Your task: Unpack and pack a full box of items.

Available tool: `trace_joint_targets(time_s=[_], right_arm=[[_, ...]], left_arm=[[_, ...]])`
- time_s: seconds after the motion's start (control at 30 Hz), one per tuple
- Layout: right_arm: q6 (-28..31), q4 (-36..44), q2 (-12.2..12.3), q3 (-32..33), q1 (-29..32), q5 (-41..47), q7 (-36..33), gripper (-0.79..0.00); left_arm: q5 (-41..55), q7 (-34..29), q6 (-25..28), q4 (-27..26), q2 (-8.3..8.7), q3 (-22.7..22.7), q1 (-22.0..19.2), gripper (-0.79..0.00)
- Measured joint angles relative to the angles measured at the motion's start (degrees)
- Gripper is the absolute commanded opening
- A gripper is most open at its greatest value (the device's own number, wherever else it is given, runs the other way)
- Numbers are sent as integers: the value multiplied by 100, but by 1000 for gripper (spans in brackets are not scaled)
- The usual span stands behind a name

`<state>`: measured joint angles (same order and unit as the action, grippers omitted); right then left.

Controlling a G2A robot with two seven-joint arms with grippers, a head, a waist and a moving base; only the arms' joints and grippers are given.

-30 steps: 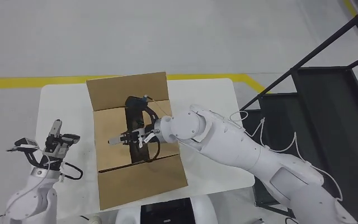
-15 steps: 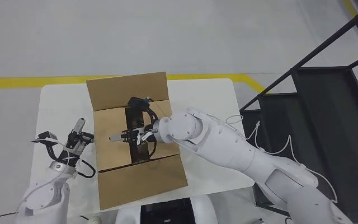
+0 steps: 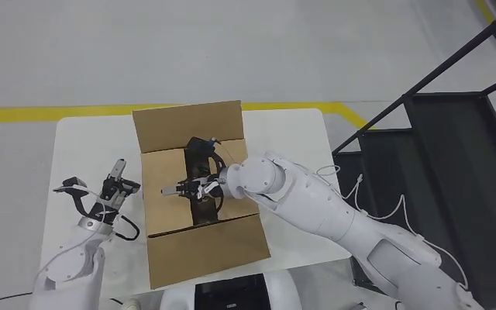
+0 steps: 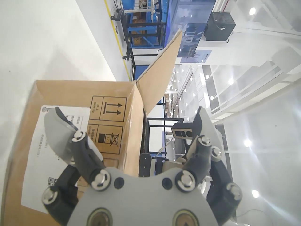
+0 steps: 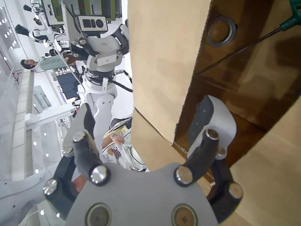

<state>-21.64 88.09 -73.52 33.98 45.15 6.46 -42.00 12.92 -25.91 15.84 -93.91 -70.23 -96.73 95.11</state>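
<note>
- White worktop (image 3: 77, 147) on a pale floor, with its surface showing on either side of the box.
- Left hand (image 4: 127, 128) hangs released and empty, fingers spread wide, just beside the box's labelled left wall.
- Cardboard box (image 3: 194, 128) sits mid-worktop with its flaps spread; the far flap reaches the far edge.
- Right hand (image 5: 150, 118) is released, with an inner flap's edge between its fingers and one finger inside the box. I cannot tell whether it touches the flap.
- A metal ring (image 5: 221, 31) and a green-handled tool (image 5: 292, 12) lie on the box floor.
</note>
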Motion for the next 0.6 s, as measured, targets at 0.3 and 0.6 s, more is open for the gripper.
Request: trace_joint_targets(time_s=[0.3,0.6], right_arm=[[397,-302,-181,-115,-121,278,-219,0],[1491,-850,-486,-130,-309,1199,-503,0]], left_arm=[[864,286,298,-347,20,-741,362,0],[1872,439,488,-727,1,-1456,819,0]])
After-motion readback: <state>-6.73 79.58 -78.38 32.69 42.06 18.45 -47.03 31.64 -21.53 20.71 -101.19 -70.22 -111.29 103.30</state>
